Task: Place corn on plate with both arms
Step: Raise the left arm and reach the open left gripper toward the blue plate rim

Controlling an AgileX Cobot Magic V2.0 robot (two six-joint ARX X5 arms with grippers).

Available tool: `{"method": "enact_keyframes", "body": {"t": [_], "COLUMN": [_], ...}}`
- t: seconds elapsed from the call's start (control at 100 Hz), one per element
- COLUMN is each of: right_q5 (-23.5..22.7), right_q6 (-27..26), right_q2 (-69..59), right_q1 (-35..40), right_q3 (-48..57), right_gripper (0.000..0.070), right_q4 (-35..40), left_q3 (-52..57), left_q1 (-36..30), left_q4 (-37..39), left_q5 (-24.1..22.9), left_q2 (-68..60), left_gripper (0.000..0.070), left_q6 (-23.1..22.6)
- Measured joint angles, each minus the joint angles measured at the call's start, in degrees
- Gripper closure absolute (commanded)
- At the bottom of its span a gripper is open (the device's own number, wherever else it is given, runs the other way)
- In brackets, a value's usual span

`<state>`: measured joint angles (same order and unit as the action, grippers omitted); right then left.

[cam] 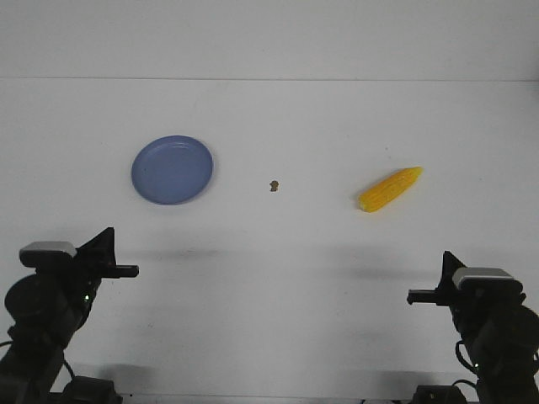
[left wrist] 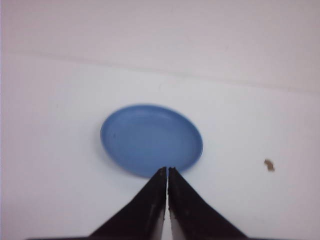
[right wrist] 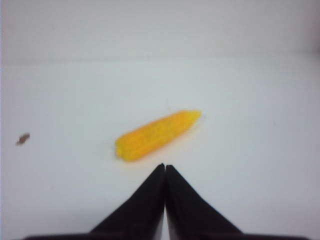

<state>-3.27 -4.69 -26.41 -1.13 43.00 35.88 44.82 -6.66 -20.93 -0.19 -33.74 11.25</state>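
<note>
1. The white tabletop (cam: 278, 286) fills the scene, running wide and flat up to a pale back wall.

2. Two black arms sit at the near edge. The left arm (cam: 46, 311) crouches in the near-left corner and the right arm (cam: 493, 324) mirrors it in the near-right corner, both low and well back from everything else.

3. The plate (cam: 172, 170), round, shallow and light blue, lies flat on the left half of the tabletop, straight out ahead of the left arm. Nothing on it. In the left wrist view the plate (left wrist: 151, 140) sits just beyond the fingertips, not touched.

4. The corn (cam: 389, 188), bright yellow, lies on its side on the right half, well apart from the plate, its narrow tip angled away toward the far right and its blunt end nearer the robot. The right wrist view has the corn (right wrist: 156, 134) just ahead of the tips, clear of them.

5. Left pincer (left wrist: 166, 172): prongs pressed together, only a hairline between them, holding nothing.

6. Right pincer (right wrist: 164, 167): same story, tips together, nothing in them.

7. Smallest of all, a brown speck (cam: 274, 185) on the tabletop between plate and corn.
</note>
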Motion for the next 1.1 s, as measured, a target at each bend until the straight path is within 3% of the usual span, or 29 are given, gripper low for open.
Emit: {"method": "enact_keyframes", "body": {"t": [0.22, 0.51, 0.55, 0.58, 0.67, 0.72, 1.1], "right_q5": [0.0, 0.0, 0.0, 0.0, 0.0, -0.1, 0.2], "right_q6": [1.6, 3.0, 3.0, 3.0, 3.0, 3.0, 2.0], "right_q2": [-12.7, -17.7, -17.7, -17.7, -17.7, -17.6, -17.6], "right_q1": [0.0, 0.0, 0.0, 0.0, 0.0, 0.0, 0.0], "right_q3": [11.7, 12.5, 12.5, 12.5, 12.5, 12.5, 12.5], "right_gripper": [0.069, 0.0682, 0.063, 0.0552, 0.0268, 0.0177, 0.0165], "right_q4": [7.0, 7.3, 7.4, 7.4, 8.2, 8.7, 8.0], "left_q3": [16.3, 18.8, 18.8, 18.8, 18.8, 18.8, 19.1], "left_q1": [0.0, 0.0, 0.0, 0.0, 0.0, 0.0, 0.9], "left_q4": [-14.1, -15.3, -15.2, -15.2, -15.1, -15.1, -12.0], "left_q5": [0.0, 0.1, 0.1, 0.1, 0.1, 0.1, 0.1], "left_q2": [-17.1, -24.1, -24.1, -24.1, -24.0, -24.0, -26.2], "left_gripper": [0.0687, 0.0683, 0.0667, 0.0613, 0.0313, 0.0209, 0.0196], "left_q6": [-0.2, -2.3, -2.3, -2.3, -2.3, -2.3, -2.3]}}
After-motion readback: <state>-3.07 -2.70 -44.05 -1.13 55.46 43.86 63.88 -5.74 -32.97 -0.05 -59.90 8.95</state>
